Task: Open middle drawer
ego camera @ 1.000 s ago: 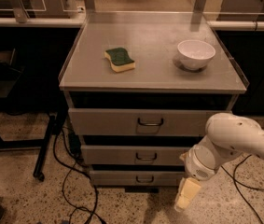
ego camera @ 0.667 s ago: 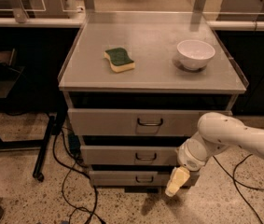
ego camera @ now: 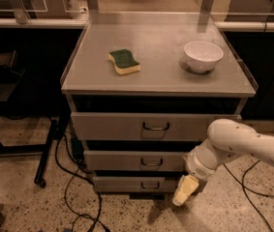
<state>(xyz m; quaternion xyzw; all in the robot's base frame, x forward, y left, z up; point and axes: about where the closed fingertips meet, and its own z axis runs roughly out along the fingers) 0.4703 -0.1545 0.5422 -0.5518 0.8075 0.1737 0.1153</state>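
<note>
The middle drawer is a grey metal front with a small dark wire loop handle, second of three stacked fronts under the cabinet top. It looks pushed in. My gripper, cream-tipped on a white arm, hangs low at the right. It is below and to the right of the middle drawer's handle, in front of the right end of the bottom drawer. It holds nothing that I can see.
The taller top drawer sits above. On the cabinet top lie a green-and-yellow sponge and a white bowl. Black cables trail on the speckled floor at the left, next to a dark stand leg.
My gripper has moved left and slightly down, to in front of the bottom drawer's right end. The drawers have not moved.
</note>
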